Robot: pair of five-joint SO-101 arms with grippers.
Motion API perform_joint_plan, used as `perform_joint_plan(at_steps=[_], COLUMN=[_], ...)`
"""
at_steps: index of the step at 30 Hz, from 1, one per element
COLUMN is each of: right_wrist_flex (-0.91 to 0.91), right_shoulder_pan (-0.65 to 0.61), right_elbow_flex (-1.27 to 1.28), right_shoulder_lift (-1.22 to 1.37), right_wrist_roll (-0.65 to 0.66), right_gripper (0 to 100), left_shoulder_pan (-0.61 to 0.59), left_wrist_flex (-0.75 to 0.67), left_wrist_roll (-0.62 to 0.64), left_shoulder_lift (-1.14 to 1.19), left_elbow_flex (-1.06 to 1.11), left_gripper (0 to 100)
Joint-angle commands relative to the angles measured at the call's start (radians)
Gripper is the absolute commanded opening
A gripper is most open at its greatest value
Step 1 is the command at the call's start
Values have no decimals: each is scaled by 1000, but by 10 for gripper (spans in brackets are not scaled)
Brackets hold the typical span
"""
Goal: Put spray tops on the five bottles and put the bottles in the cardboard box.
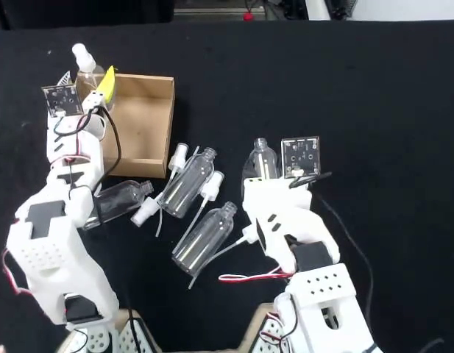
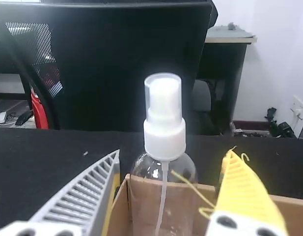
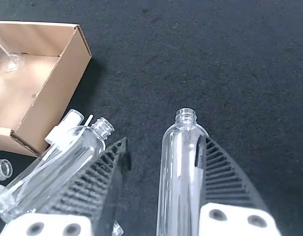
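Observation:
A clear bottle with a white spray top (image 1: 84,62) stands upright in the far left corner of the cardboard box (image 1: 142,125). My left gripper (image 2: 173,155) is open around that bottle (image 2: 163,147), its grey and yellow fingers apart from it on either side. My right gripper (image 3: 162,141) is open at mid-table with an uncapped bottle (image 3: 183,162) below and beyond its fingers, apart from both. The same uncapped bottle (image 1: 262,158) lies just beyond the right arm.
Three uncapped bottles (image 1: 186,182) (image 1: 206,235) (image 1: 120,198) lie between the arms, near the box. Several loose spray tops with tubes (image 1: 179,156) (image 1: 212,184) (image 1: 146,213) (image 1: 245,235) lie among them. Bare black tabletop (image 1: 374,110) stretches to the right.

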Motion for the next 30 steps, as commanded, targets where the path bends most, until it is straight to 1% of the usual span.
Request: perform_joint_plan(at_steps=[1, 8, 10, 12, 13, 19, 22, 25, 30], right_wrist_flex=[-31, -31, -31, -31, -31, -31, -31, -31, -31], right_shoulder_pan=[15, 15, 15, 15, 15, 15, 15, 15, 15], right_elbow_flex=[-33, -30, -28, -27, -27, -25, -27, -25, -25], right_shoulder_lift=[-15, -15, -15, -15, -15, -15, -15, -15, -12], right_wrist_roll=[-9, -9, -9, -9, -9, -9, -9, -9, -9], right_gripper=[212, 212, 212, 212, 212, 212, 212, 212, 212], left_shoulder_pan=[-5, -5, -12, -22, -24, -67, -97, -131, -239], left_wrist_flex=[-20, -17, 35, 143, 222, 783, 1003, 1080, 1048], left_wrist_roll=[5, 3, 3, 8, 9, 11, 5, 5, 3], left_shoulder_lift=[-121, -304, -351, -419, -459, -795, -934, -1017, -1080], left_elbow_flex=[76, 291, 334, 363, 375, 378, 369, 398, 412], left_gripper=[308, 303, 303, 303, 303, 302, 302, 302, 302])
